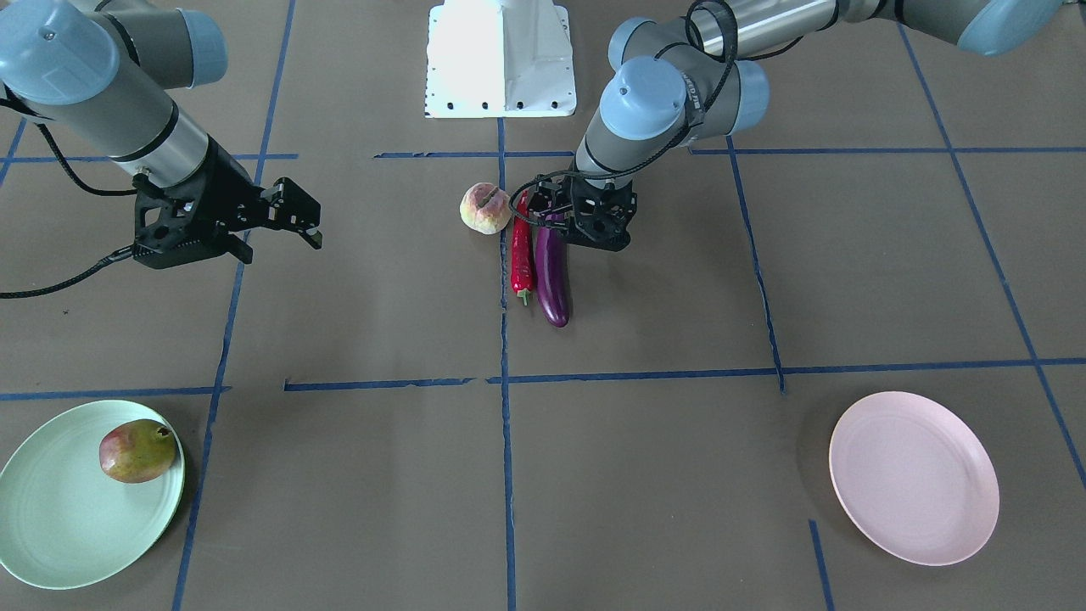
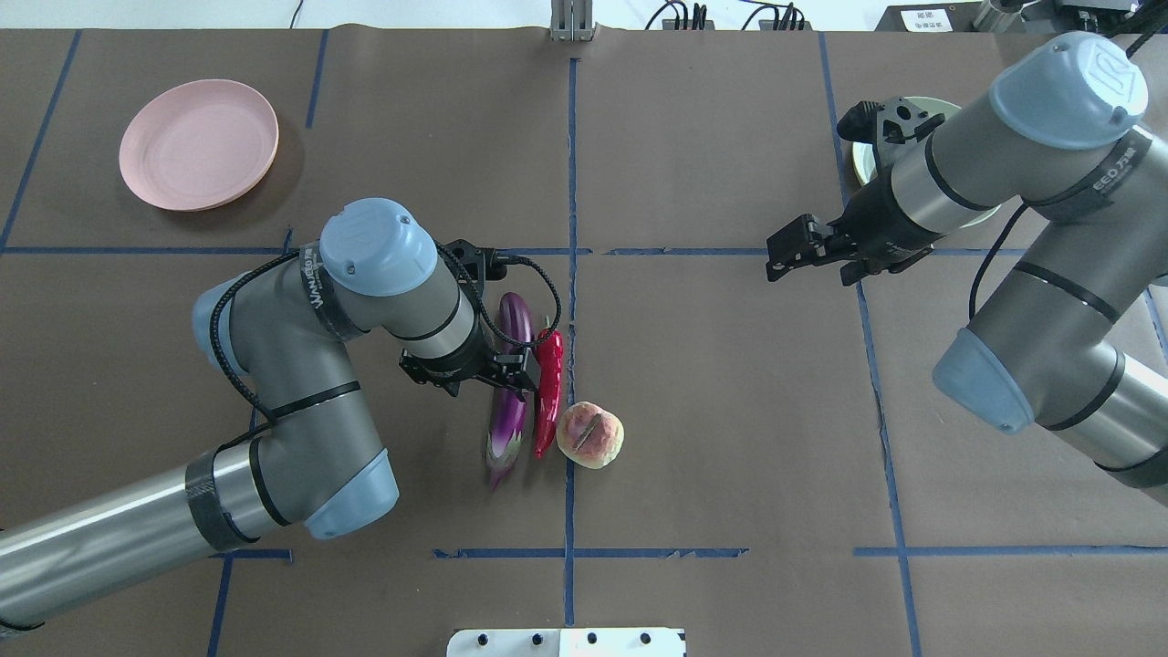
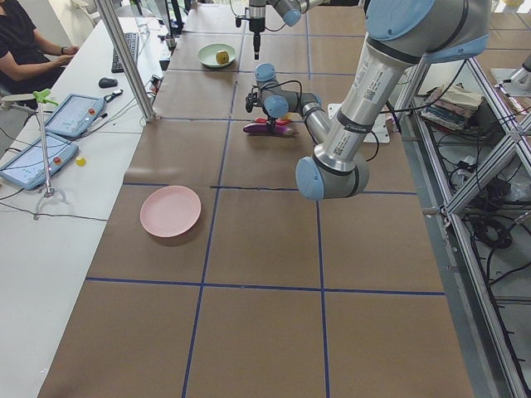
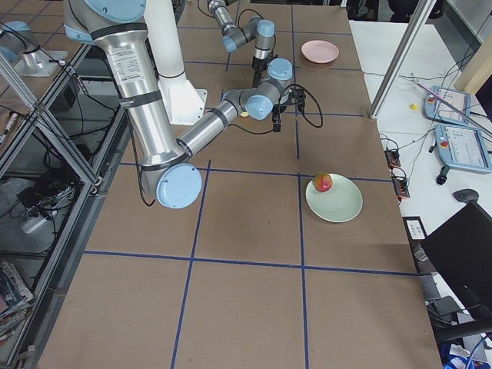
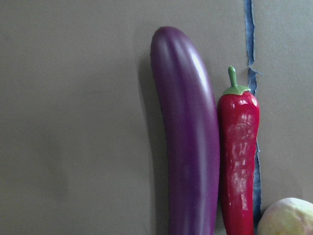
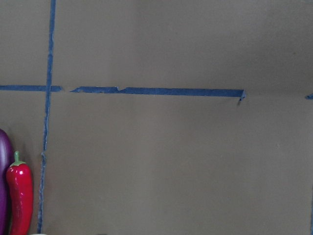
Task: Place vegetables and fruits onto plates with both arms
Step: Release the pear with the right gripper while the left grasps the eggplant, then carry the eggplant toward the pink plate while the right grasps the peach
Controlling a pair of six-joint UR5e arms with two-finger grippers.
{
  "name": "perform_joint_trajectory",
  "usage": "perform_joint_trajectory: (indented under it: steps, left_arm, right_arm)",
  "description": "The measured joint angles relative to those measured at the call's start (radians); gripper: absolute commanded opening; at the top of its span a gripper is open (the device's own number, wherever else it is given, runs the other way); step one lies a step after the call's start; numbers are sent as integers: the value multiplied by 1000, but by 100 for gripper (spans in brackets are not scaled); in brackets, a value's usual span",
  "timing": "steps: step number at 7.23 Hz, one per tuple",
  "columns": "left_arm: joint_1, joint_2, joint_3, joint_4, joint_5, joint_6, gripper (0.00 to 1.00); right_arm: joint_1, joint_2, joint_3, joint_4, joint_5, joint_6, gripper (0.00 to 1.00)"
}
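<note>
The purple eggplant (image 1: 552, 280) and the red chili pepper (image 1: 521, 259) lie side by side at the table's middle, with the peach (image 1: 485, 208) just beside the chili's tip. My left gripper (image 2: 514, 376) is low over the eggplant (image 2: 516, 315), open, with a finger on each side of it. The left wrist view shows the eggplant (image 5: 188, 147), the chili (image 5: 238, 161) and the peach's edge (image 5: 288, 218). The mango (image 1: 137, 451) rests on the mint green plate (image 1: 68, 518). The pink plate (image 1: 914, 478) is bare. My right gripper (image 1: 299, 222) hangs open and empty above the table.
The white base block (image 1: 501, 59) stands at the robot's edge of the table. Blue tape lines divide the brown table cover. An operator (image 3: 25, 50) sits beside tablets at a side desk in the exterior left view.
</note>
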Motion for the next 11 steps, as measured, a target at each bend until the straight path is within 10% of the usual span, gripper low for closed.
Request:
perform_joint_trajectory:
  steps: [2, 5, 6, 11]
  left_arm:
    - [14, -27, 45, -1, 14, -10, 48]
    - [31, -32, 72, -15, 17, -40, 38]
    - [35, -32, 86, -33, 17, -43, 5]
    - [-175, 3, -7, -47, 18, -74, 0]
  right_arm:
    - [-37, 8, 10, 0, -1, 29, 100]
    - [-94, 14, 18, 0, -2, 49, 100]
    - [-122, 17, 17, 0, -4, 53, 100]
    - [-380, 144, -26, -1, -224, 302, 100]
